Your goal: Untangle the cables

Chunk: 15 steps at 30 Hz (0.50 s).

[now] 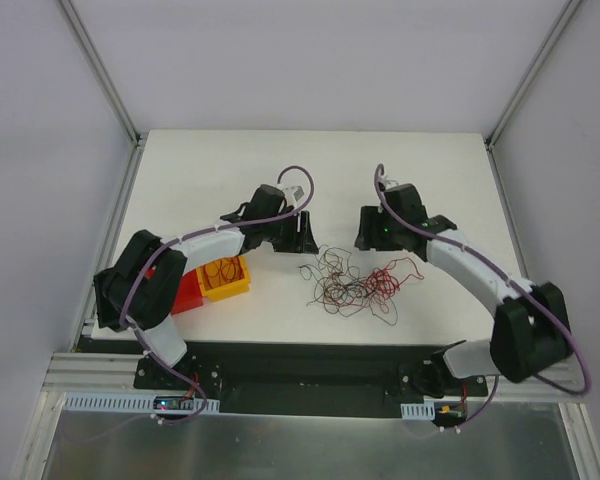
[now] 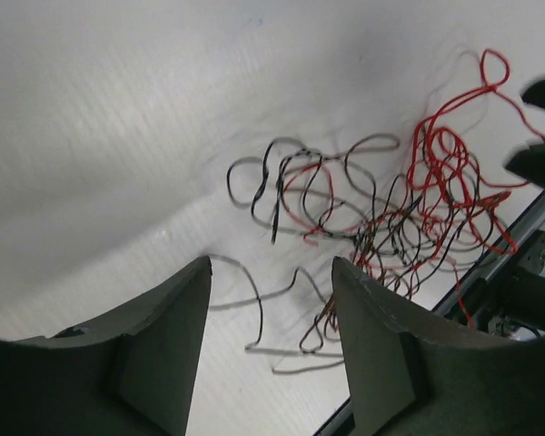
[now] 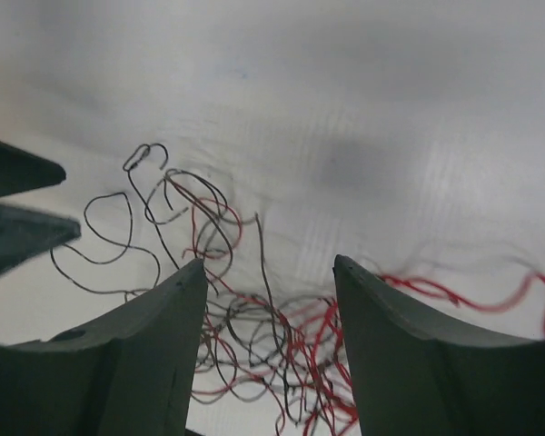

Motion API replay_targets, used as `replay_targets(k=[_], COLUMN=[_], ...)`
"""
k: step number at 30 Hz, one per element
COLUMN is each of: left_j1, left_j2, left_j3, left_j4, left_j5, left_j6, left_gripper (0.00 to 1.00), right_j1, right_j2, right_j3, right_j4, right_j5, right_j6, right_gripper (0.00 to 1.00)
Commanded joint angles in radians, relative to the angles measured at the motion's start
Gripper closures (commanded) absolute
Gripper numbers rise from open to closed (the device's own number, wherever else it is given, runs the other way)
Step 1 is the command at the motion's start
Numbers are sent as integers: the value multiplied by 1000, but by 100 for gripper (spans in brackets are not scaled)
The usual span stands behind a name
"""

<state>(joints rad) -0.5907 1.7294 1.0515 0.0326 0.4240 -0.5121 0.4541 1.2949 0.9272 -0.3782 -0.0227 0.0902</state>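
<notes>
The cables [image 1: 355, 280] lie in one messy heap on the white counter [image 1: 430, 170], between the two arms. Red and black ones are looped over and under each other. A few black loops poke out on the left side of the heap. One red one sticks out to the right.

The left claw [image 2: 271, 263] is wide apart and holds nothing. It hangs just beside the left edge of the heap, with a thin black cable lying under the gap. The right claw [image 3: 268, 263] is wide apart too, and holds nothing. It hangs over the other side of the heap.

A yellow bin [image 1: 242, 290] sits near the left arm, next to a red bin [image 1: 188, 295]. Some red cables are curled up inside the yellow one. So I think a small part of the job is done. Most of it is left, because the big heap is not pulled apart yet.
</notes>
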Motion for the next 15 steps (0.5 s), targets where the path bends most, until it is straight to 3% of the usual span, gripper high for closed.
replay_targets(k=[1,6,11,15], left_j1=[-27,-27,-41,-43], left_j2=[-203,-214,-218,-235], left_j3=[-158,-173,-189,-202], left_j4=[108,78,116,112], left_j5=[-106,-25,29,32], left_j6=[1,-29,-62,-48], left_gripper=[40,38,39,39], right_j1=[9,52,103,103], right_j2=[245,400,334,255], right_j3=[140,236,127,-3], right_j4=[171,124,193,283], right_j5=[-212,-157,-91,-33], right_j6=[-78,-162,-178,-155], right_gripper=[41,48,48,40])
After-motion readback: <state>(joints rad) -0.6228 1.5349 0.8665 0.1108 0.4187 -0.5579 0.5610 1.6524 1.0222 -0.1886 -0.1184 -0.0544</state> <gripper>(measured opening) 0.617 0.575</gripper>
